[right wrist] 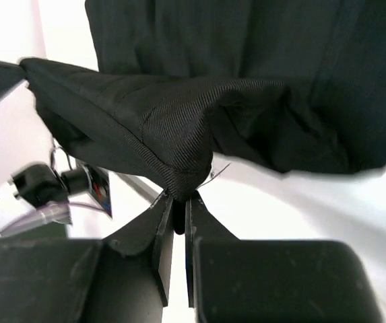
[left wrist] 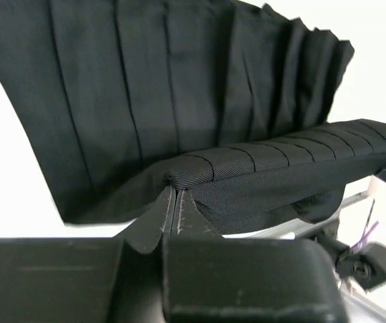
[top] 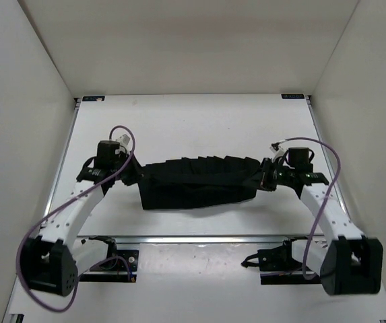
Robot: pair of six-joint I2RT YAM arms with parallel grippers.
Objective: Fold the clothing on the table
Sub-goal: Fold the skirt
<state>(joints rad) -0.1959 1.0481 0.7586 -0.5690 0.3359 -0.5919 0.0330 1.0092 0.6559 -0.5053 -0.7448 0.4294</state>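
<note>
Black pleated skirt [top: 199,185] is in the middle of the table [top: 193,118], long axis across the table's width and roughly centred between its left and right edges. Part of it lies spread flat on the tabletop, pleats fanned out. One long edge is folded into a thick band, raised off the table and strung between the two grippers with a slight sag mid-span.

Left gripper [left wrist: 172,194] is over the table's left half. Its jaws are pinched fully together on the band's left end, with the fabric puckered right at the tips.

Right gripper [right wrist: 178,199] is over the table's right half. Its jaws are a sliver apart, clamped on the band's right end, with the rolled hem corner wedged between the tips.

Both held ends hang clear of the tabletop.
</note>
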